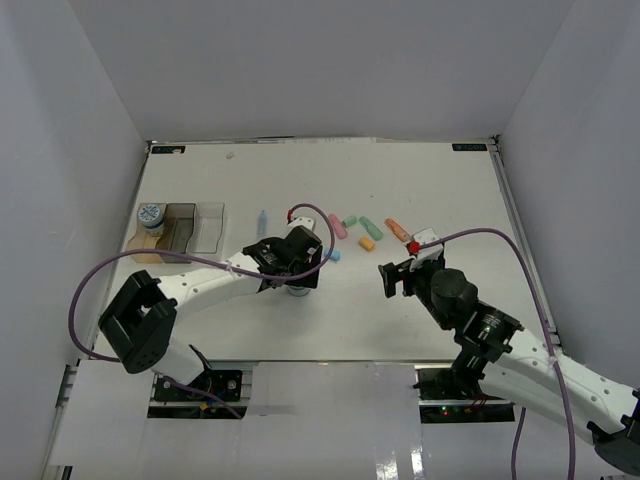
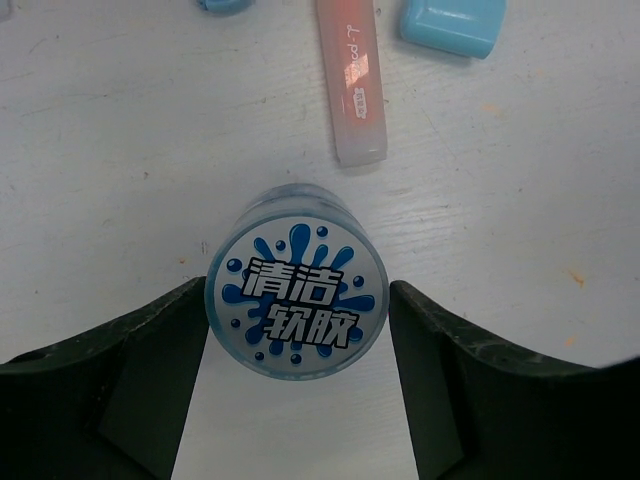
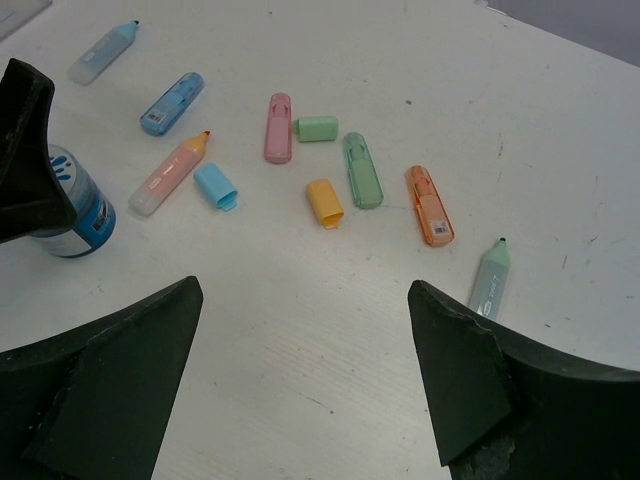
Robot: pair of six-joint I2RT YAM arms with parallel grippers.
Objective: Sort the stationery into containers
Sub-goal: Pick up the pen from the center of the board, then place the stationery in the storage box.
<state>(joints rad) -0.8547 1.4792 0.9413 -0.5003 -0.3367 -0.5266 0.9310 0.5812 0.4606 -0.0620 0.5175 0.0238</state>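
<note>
A round blue-and-white jar (image 2: 297, 297) stands on the table between the fingers of my left gripper (image 2: 297, 290). The jaws are open around it, with a small gap on the right side. The jar also shows in the top view (image 1: 298, 290) and in the right wrist view (image 3: 72, 205). A second jar (image 1: 150, 217) sits in the tan bin (image 1: 143, 248). Two clear bins (image 1: 181, 235) (image 1: 210, 232) stand beside it. Several pastel pieces lie scattered, among them pink (image 3: 278, 127), green (image 3: 362, 170), orange (image 3: 430, 205) and mint (image 3: 490, 280). My right gripper (image 3: 303, 290) is open and empty over bare table.
A pink piece with an orange tip (image 2: 352, 80) and a blue cap (image 2: 453, 25) lie just beyond the jar. A pale blue piece (image 1: 261, 219) lies apart toward the bins. White walls enclose the table on three sides.
</note>
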